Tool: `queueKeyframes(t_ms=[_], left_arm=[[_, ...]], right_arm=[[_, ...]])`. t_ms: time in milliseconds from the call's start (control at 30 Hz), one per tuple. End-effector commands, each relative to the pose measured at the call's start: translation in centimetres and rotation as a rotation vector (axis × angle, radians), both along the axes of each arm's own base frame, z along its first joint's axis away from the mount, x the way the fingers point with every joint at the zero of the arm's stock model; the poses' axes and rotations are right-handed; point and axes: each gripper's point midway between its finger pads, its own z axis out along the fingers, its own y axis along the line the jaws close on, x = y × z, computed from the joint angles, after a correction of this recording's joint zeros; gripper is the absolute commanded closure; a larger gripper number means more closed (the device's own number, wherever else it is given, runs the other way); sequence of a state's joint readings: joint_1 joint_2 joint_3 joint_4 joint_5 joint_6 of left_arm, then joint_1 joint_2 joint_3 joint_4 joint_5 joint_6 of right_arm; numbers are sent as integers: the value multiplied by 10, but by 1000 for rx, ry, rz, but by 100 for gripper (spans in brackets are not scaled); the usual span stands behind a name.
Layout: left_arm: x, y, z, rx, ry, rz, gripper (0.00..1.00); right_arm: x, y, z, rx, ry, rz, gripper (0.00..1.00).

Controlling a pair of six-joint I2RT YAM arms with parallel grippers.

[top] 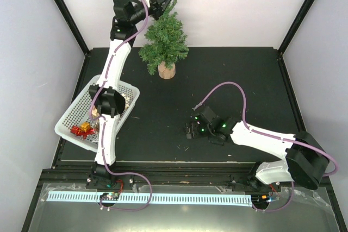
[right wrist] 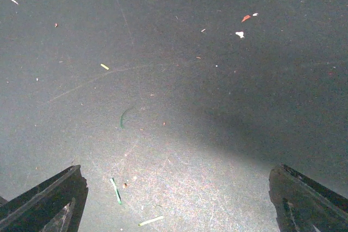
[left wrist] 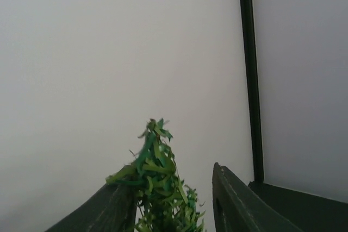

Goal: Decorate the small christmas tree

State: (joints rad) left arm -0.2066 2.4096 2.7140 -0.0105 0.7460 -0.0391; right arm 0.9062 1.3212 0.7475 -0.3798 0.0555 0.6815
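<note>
The small christmas tree [top: 163, 35] stands upright on its wood-slice base [top: 166, 70] at the back of the black table. My left gripper [top: 162, 2] is raised at the tree's pointed top. In the left wrist view the green tip [left wrist: 156, 180] stands between the spread fingers of the left gripper [left wrist: 168, 180], against the left finger [left wrist: 106, 210]; no ornament shows there. My right gripper [top: 190, 130] is low over the table's middle. It is open and empty [right wrist: 176, 169], with only bare mat and small scraps below.
A white plastic basket [top: 71, 113] sits at the left by the left arm and holds ornaments, among them a red and gold gift [top: 81, 130]. White walls and black frame posts enclose the table. Green bristle scraps [right wrist: 115, 189] lie on the mat.
</note>
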Motion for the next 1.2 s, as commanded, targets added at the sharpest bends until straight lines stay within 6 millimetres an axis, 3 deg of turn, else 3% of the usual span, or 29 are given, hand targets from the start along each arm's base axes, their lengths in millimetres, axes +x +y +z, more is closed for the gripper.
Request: queueKeyframes(t_ms=[0,200,400,733,933,1033,1167], left_arm=[[-4,-7,13,0,-78,19,64],[5,-1,9,-3,-55,68,77],[21,10,2,-21,-22,141,66],[28,24,7,-57,-4,203,57],[28,26,5,-55,18,194,75],[27,25,4,-55,30,180,77],[22,22,9,-60,16,156,86]], right_arm=[[4,2,3,29,-12,0,9],[4,1,1,33,-10,-2,9],[4,-1,0,32,-10,-4,9],[4,-1,-2,32,-6,-8,9],[4,-4,-5,21,-7,-18,9],[5,-5,-6,16,-7,-20,9],[5,-5,-9,11,-6,-23,9]])
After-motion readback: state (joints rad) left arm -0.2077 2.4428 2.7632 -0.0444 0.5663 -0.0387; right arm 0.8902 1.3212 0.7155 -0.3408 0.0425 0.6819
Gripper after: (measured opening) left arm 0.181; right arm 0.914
